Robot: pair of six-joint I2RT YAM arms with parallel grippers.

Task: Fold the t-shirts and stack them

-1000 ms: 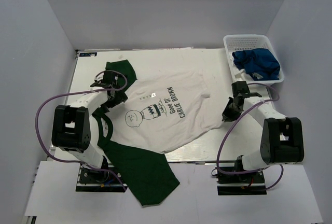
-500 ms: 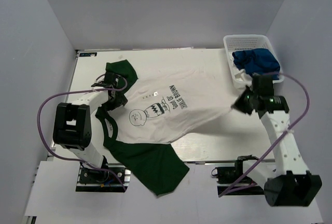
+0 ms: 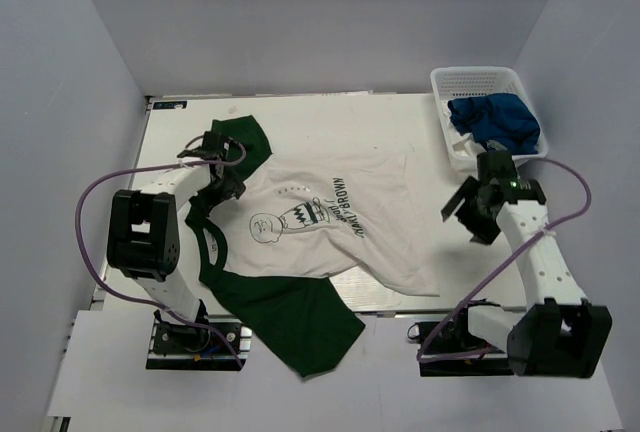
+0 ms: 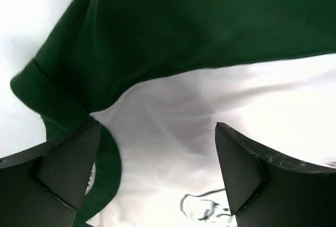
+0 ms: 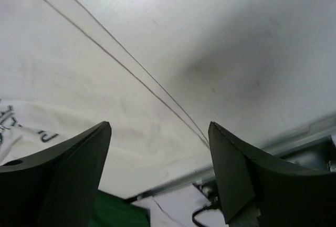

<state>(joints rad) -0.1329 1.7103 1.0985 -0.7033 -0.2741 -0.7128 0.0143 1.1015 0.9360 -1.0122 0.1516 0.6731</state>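
The white t-shirt with dark green sleeves (image 3: 320, 227) lies print side up and rumpled across the middle of the surface (image 3: 330, 127). One green sleeve is bunched at the far left and the other spills over the near edge between my two bases, with a white hem corner reaching toward the near right. My left claw (image 3: 222, 188) hangs low over the shirt's left shoulder. In its own wrist view the left claw (image 4: 157, 153) gapes wide, and its two dark fingers (image 4: 68, 169) frame the seam where green sleeve meets white body without gripping anything. My right claw (image 3: 468, 217) is raised above bare surface just off the shirt's right edge and touches no cloth. Seen from the wrist, the right claw (image 5: 160, 153) also stands wide apart and empty, with the surface below it and a strip of the printed white cloth at the lower left. Farther out, a royal blue t-shirt (image 3: 497, 122) sits crumpled in the white mesh basket (image 3: 470, 80) at the far right corner of the surface, well apart from the spread shirt. Purple cables (image 3: 90, 212) loop off both arms.
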